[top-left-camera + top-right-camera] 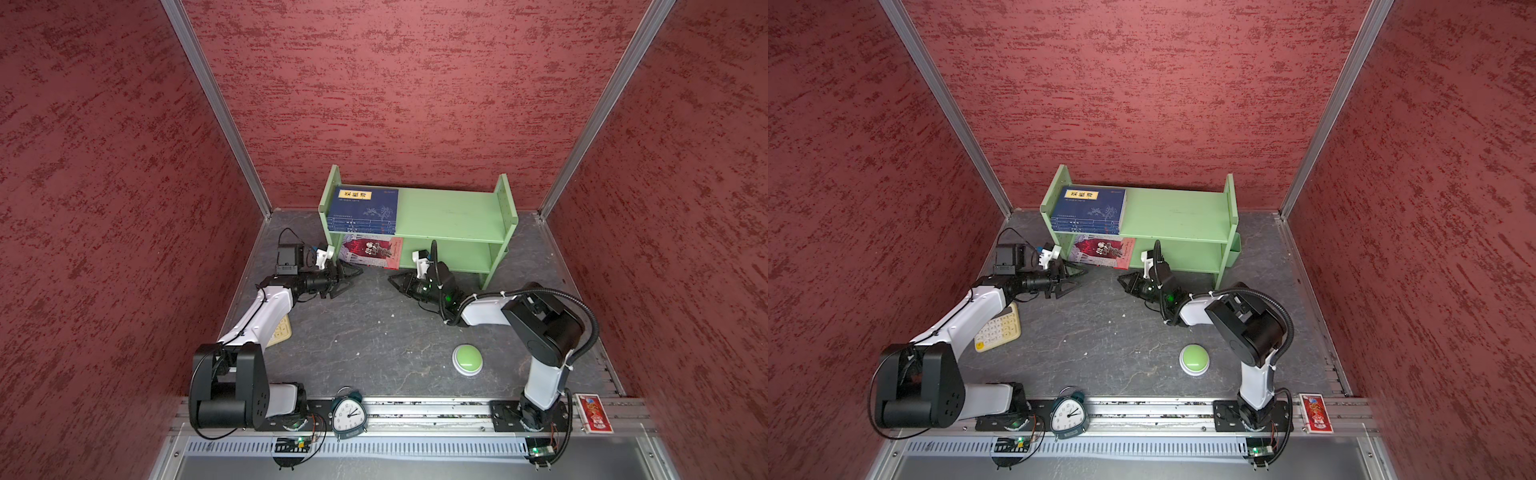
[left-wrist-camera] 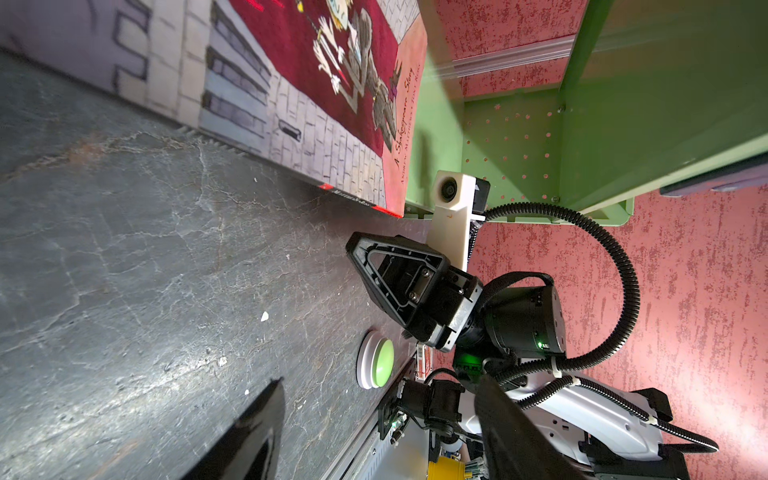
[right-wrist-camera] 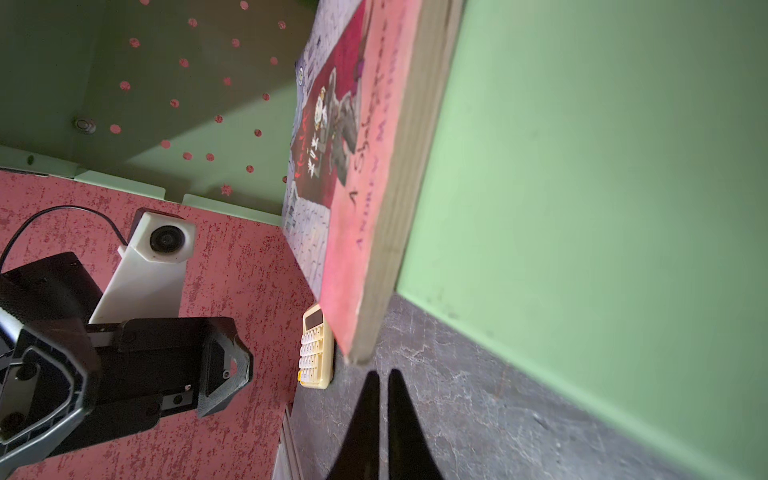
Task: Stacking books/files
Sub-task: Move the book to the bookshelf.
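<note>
Green shelf point(image 1: 449, 216) over illustrated book point(image 1: 372, 251)

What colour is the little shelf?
The shelf is light green, seen best in a top view.

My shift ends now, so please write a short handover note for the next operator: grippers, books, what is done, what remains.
Left gripper: open, empty, low by the illustrated book's left end.
Right gripper: shut, empty, near that book's right corner.
Navy blue books: stacked flat on the green shelf, top board, left end.
Red-and-white illustrated book: at the lower shelf, sticking out past its front edge.
Done: navy stack.
Left: probably adding the illustrated book to the stack.
</note>
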You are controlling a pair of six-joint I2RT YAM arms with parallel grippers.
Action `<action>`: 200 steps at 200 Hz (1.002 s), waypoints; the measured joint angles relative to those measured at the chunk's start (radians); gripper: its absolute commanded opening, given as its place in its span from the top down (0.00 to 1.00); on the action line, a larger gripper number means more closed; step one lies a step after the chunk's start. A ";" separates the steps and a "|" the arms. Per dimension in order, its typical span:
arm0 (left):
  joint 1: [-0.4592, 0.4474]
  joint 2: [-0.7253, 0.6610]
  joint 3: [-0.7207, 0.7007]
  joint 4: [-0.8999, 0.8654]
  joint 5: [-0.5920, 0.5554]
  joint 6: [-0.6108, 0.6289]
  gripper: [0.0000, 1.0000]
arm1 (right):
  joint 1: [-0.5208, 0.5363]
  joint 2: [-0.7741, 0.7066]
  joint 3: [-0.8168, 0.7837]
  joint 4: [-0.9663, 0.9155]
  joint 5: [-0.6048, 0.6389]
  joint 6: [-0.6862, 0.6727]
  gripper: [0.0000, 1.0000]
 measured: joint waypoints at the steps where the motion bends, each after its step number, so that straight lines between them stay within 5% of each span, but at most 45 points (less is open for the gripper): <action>1: 0.000 0.000 0.000 0.000 0.000 -0.001 0.27 | 0.000 0.000 0.000 0.001 0.000 0.000 0.91; 200: 0.021 0.000 -0.010 0.006 0.001 -0.019 0.27 | -0.021 0.040 0.056 0.015 -0.023 0.011 0.91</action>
